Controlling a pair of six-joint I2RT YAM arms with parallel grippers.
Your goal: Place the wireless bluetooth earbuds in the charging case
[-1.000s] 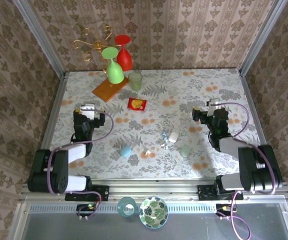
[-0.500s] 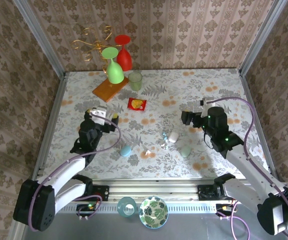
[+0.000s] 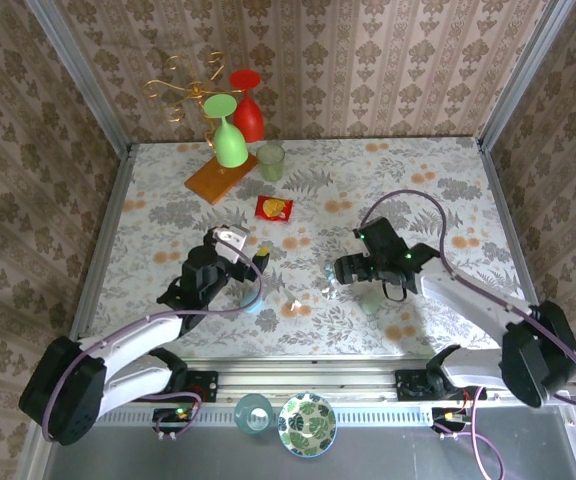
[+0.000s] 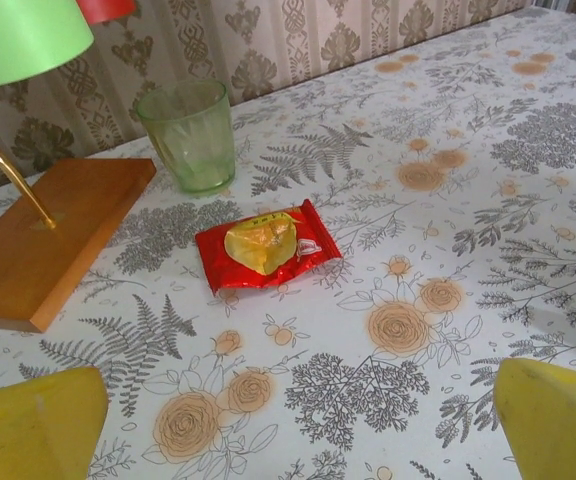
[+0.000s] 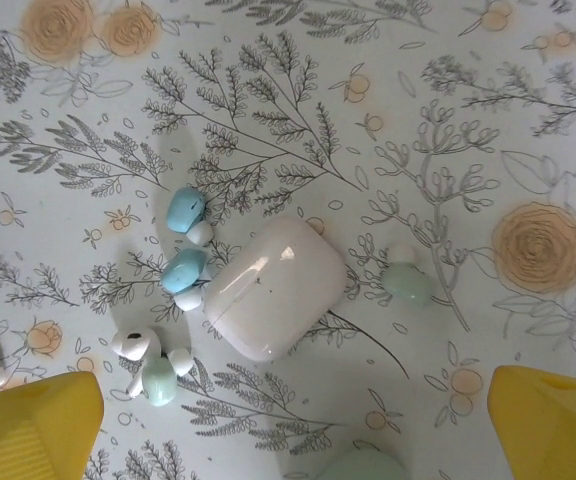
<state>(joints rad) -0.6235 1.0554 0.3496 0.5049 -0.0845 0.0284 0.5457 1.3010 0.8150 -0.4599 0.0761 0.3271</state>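
Observation:
Two pale blue-white earbuds lie side by side on the flowered tablecloth, just left of a white square case. My right gripper hovers open above this cluster, its yellow fingertips apart with nothing between them; from above it covers the white case. The light blue oval charging case sits shut near the table's front, partly under my left arm's cable. My left gripper stands open just beyond that case, looking towards the back of the table.
Near the blue buds lie white earbuds, mint buds and a mint case. A red snack packet, a green tumbler and a wooden stand base with goblets stand at the back left.
Both arms have reached out from their rest poses. The left gripper moved right and nearer the centre; the right gripper swung left over the earbud cluster. Both stayed open.

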